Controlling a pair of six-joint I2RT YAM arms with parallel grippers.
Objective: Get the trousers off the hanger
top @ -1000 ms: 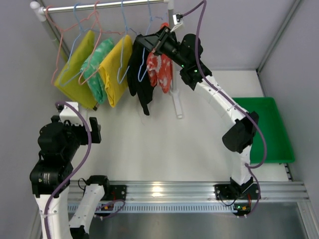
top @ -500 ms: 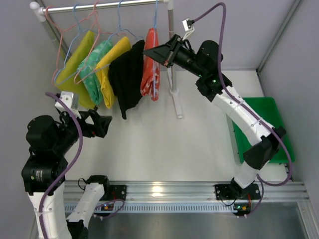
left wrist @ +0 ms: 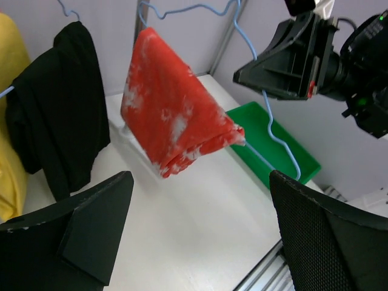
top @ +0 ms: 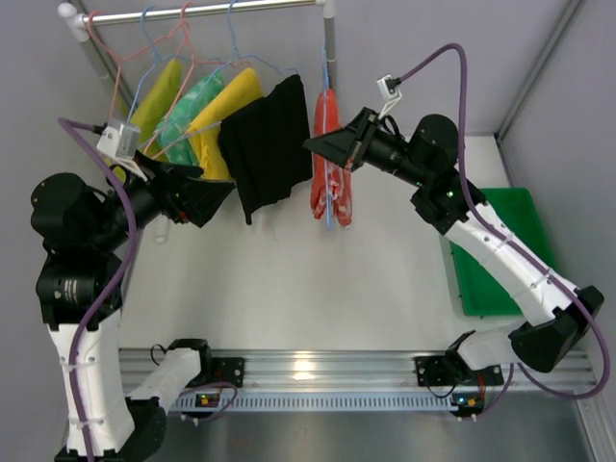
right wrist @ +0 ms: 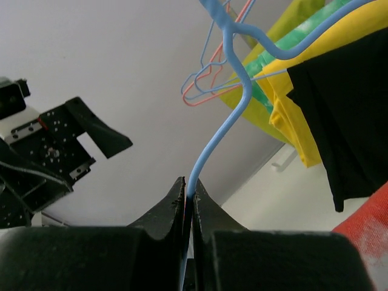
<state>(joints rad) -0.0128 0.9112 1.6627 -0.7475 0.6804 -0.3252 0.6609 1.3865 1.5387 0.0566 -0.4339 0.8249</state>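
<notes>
The red-orange trousers (top: 330,183) hang folded over a blue hanger (top: 325,91) by the rail's right end; whether its hook is on the rail I cannot tell. My right gripper (top: 313,146) is shut on that hanger's wire (right wrist: 227,115), pinched between the jaws (right wrist: 188,194). The black trousers (top: 269,149) hang on another blue hanger to the left. My left gripper (top: 219,192) is open and empty, just left of and below the black pair. In the left wrist view the red-orange pair (left wrist: 176,121) and black pair (left wrist: 57,115) hang ahead of my open left gripper (left wrist: 200,230).
Two yellow pairs (top: 226,106) and a green patterned pair (top: 183,120) hang on pink and blue hangers along the rail (top: 192,12). The rack's post foot (top: 344,207) stands on the white table. A green tray (top: 505,241) lies at the right.
My right gripper has drawn the hanger with the red-orange trousers to the right, away from the black pair. My left arm has risen and its open gripper has moved up towards the black trousers.
</notes>
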